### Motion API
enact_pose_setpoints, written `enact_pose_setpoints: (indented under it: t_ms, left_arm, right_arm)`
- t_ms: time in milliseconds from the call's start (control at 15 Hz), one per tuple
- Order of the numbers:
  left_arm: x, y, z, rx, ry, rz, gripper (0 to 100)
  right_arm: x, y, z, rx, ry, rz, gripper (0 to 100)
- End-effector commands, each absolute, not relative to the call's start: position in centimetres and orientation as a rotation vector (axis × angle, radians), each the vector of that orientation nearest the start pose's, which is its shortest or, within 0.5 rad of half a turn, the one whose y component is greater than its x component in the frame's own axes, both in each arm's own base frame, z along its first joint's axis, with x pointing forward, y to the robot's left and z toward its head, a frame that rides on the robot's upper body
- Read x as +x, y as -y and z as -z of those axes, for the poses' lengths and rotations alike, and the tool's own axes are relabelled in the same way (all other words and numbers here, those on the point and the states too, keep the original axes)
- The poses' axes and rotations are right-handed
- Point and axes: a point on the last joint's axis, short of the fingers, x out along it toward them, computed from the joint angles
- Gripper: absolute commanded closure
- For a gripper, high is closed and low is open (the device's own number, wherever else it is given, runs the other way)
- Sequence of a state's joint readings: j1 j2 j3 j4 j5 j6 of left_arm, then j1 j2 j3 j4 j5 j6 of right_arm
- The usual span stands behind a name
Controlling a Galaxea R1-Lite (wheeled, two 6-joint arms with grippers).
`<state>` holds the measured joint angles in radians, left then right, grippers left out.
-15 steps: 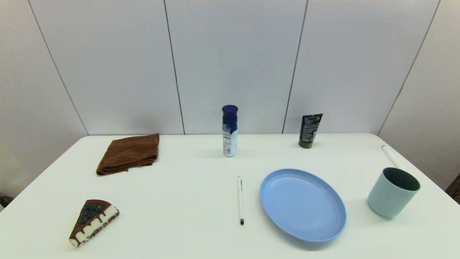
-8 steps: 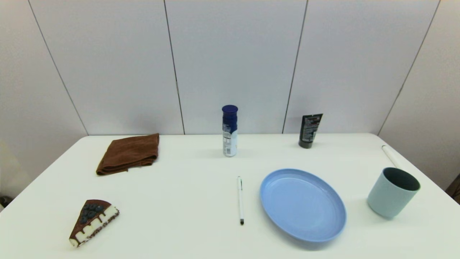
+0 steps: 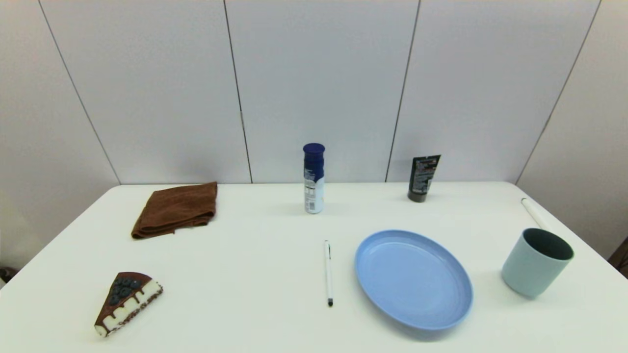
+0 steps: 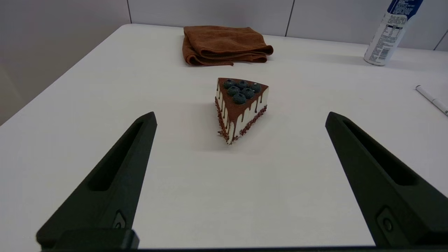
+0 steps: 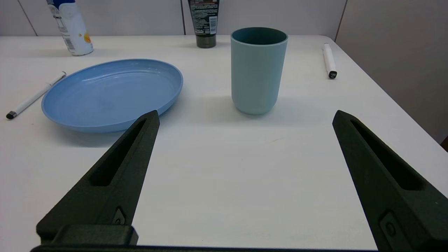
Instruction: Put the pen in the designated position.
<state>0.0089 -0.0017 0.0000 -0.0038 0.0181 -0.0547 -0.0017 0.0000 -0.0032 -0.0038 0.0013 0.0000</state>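
slim smooth pen (image 3: 327, 272) lies beside the round glossy plate (image 3: 387, 294); both hands wide, empty.

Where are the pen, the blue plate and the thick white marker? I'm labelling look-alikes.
pen (image 3: 327, 269), head view, middle of its white barrel.
blue plate (image 3: 461, 274), head view, its right rim.
thick white marker (image 5: 328, 60), right wrist view, middle of its white body.

Beyond the left gripper's spread fingers (image 4: 122, 168) sits the chocolate-topped cake wedge (image 3: 126, 302), the folded brown cloth (image 3: 175, 209) farther behind it. Ahead of the right gripper's spread fingers (image 5: 378, 175) stands the pale green cup (image 3: 536, 262), the round light-blue plate (image 3: 413, 278) beside it and the slim white pen (image 3: 327, 272) left of the plate, all on the white counter (image 3: 255, 274).
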Motion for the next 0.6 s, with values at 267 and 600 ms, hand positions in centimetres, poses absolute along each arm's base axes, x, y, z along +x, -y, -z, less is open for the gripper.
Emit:
enact_pose_setpoints:
  t_ms: [267,600]
  left_arm:
    - [-2.29,-0.02,-7.59,-0.055,0.007,-0.027,0]
    - [-2.29,-0.02,-7.59,-0.055,0.007,-0.027,0]
  right_arm:
    - [-2.3,-0.01,-7.68,0.0,0.003,0.002,0]
    - [-2.3,-0.01,-7.68,0.002,0.008,0.002,0]
